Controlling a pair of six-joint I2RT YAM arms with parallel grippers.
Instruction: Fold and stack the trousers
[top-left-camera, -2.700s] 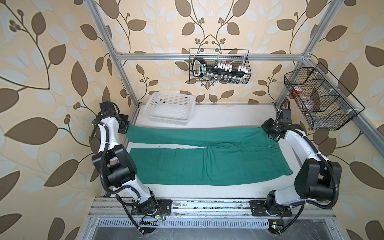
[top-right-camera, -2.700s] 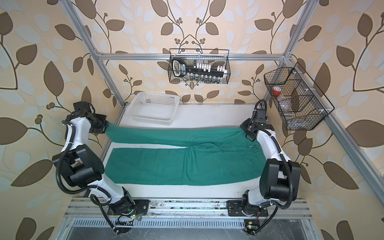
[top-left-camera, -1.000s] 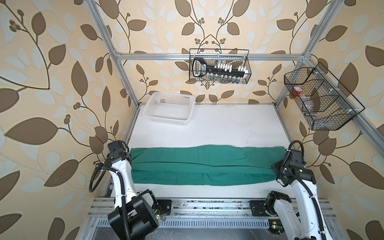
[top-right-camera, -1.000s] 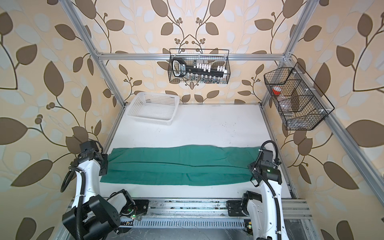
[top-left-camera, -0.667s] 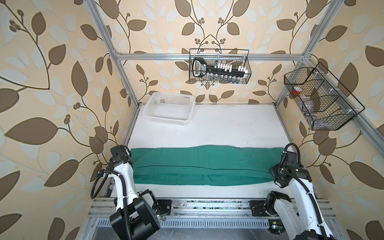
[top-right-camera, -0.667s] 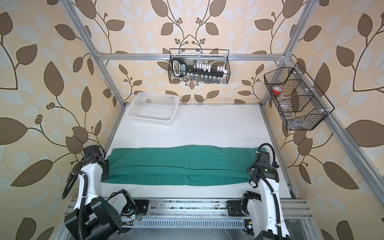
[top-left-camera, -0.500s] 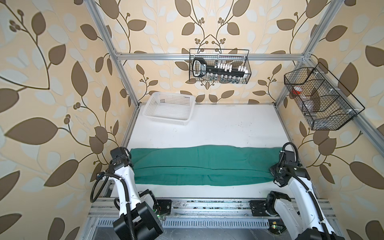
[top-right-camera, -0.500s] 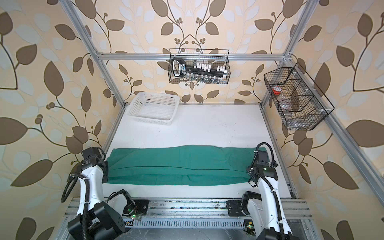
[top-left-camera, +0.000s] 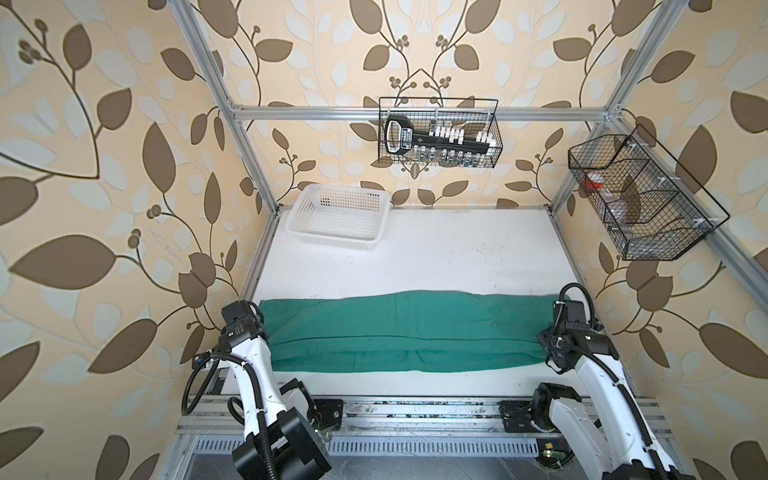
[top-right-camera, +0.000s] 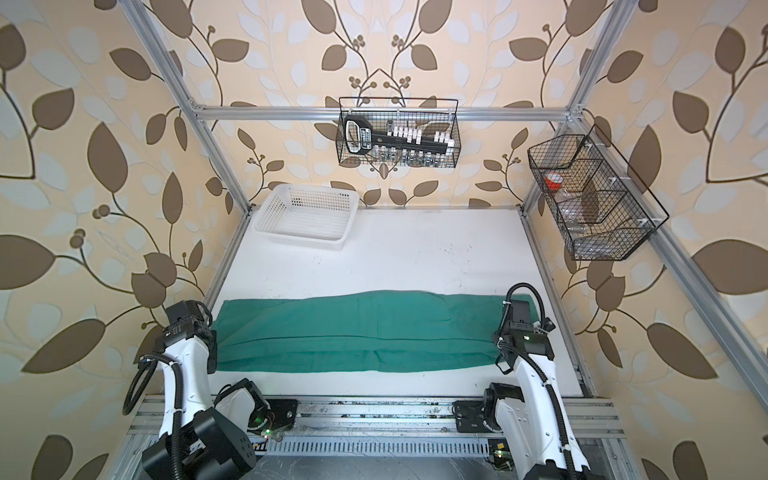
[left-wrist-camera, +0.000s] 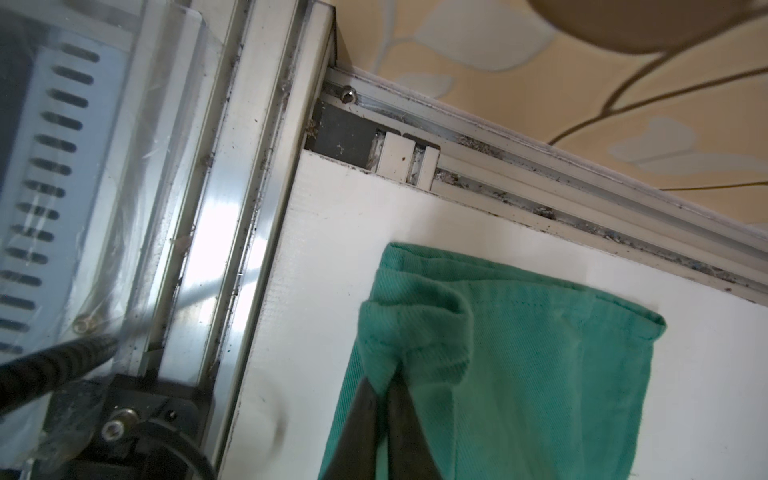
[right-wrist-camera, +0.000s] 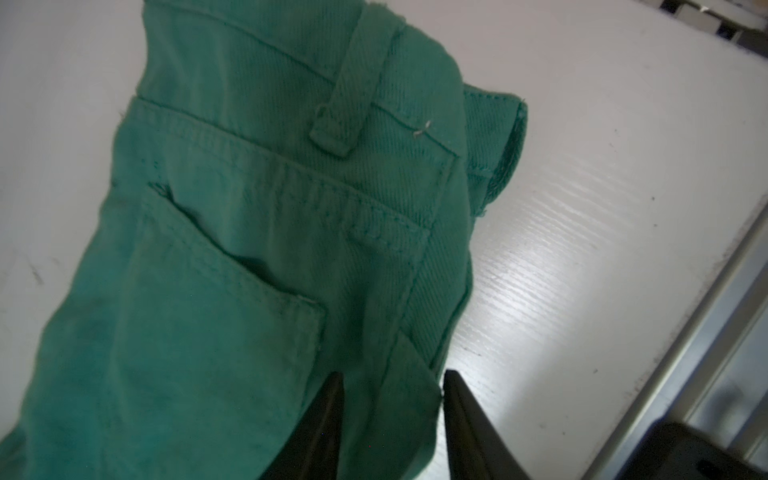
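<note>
Since the earlier frames the trousers (top-left-camera: 399, 332) have gone from lying open, both legs side by side, to a single long strip with one leg folded over the other. Both arms have come from the far edge of the cloth to its near corners.

**Position.** In both top views the strip lies across the near half of the white table (top-left-camera: 457, 257), running almost from side rail to side rail. It sits well apart from the white basket (top-left-camera: 332, 241) in the far left corner.

**Grippers.** The left gripper (left-wrist-camera: 384, 384) has its jaws nearly together, with a small peak of leg-hem cloth pinched between them. The right gripper (right-wrist-camera: 390, 386) has its jaws spread over the waist end. Cloth lies between them, but whether either pad touches it cannot be told from this angle.

**Risks.**
- If the left arm withdraws before that tuck is free, it would likely drag the hem (left-wrist-camera: 498, 291) and skew the upper leg off the lower one.
- A right fingertip could catch the back pocket (right-wrist-camera: 216, 311) mouth or the waistband edge on lifting.
- The waist end is stacked thick, so a crosswise fold may spring open there.

**Materials.**
- The cloth is a teal twill weave with a visible diagonal rib, double-stitched seams and a flat belt loop (right-wrist-camera: 353, 95). It looks limp but fairly heavy.
- The tabletop is smooth, faintly glossy and lightly scuffed.
- The basket is perforated plastic.
</note>
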